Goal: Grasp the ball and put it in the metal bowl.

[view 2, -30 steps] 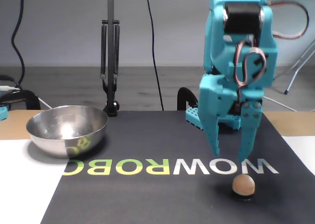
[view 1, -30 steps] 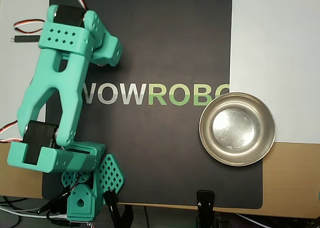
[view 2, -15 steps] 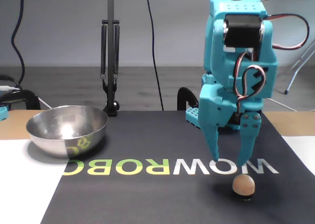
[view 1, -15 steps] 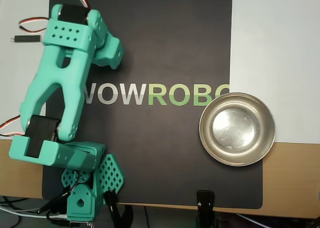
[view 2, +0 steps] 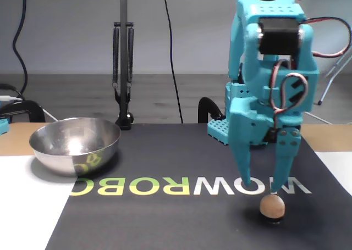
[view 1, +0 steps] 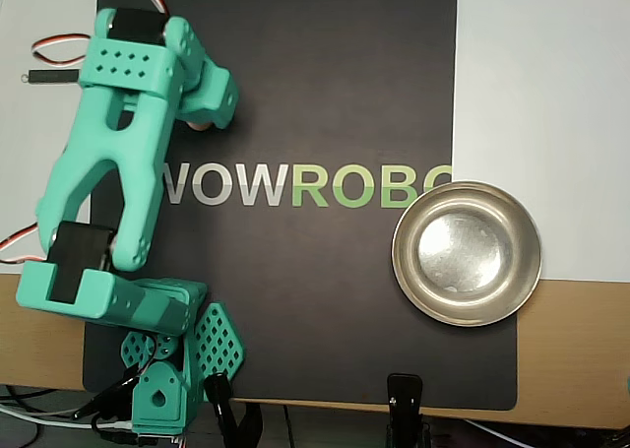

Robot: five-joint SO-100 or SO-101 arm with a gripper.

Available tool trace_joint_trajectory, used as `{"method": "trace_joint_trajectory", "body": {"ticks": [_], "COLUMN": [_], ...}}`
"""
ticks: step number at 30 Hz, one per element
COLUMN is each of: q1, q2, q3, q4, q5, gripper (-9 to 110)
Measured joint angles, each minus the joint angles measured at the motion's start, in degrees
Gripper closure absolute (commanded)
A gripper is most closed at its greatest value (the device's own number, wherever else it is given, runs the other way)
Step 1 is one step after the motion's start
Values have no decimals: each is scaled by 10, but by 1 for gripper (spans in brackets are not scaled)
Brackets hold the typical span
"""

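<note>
A: Item one, the tool?
B: Teal plastic two-finger gripper [view 2: 262,187], pointing straight down over the black mat [view 2: 181,217] printed with white and green lettering. Jaws parted, a clear gap between the tips, nothing held. In the fixed view the tips hang just above the mat, towards the table's near right corner.

A: Item two, the ball?
B: Small smooth tan wooden ball [view 2: 272,206], resting on the mat. It lies just below and slightly right of the fingertips in the fixed view, close to the right finger's tip; whether they touch I cannot tell. In the overhead view the teal arm [view 1: 108,162] covers most of that spot, so only a sliver of the ball shows there.

A: Item three, the receptacle?
B: Round shallow silvery metal bowl [view 1: 401,254] with a wide rim and shiny scuffed bottom, empty. In the overhead view it sits at the mat's right edge, partly overhanging the white sheet [view 1: 541,113] and tan tabletop [view 1: 576,359]. In the fixed view it stands towards the table's left edge, well apart from the ball.

A: Anything else?
B: Two black clamps [view 1: 406,399] at the table's lower edge, overhead view.
</note>
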Motion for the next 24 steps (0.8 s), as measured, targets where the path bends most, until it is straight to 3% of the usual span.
{"method": "trace_joint_trajectory", "body": {"ticks": [24], "q1": [-7], "q2": [-11], "q3": [0], "q4": [6], "q5": [-2], "gripper": [58]}}
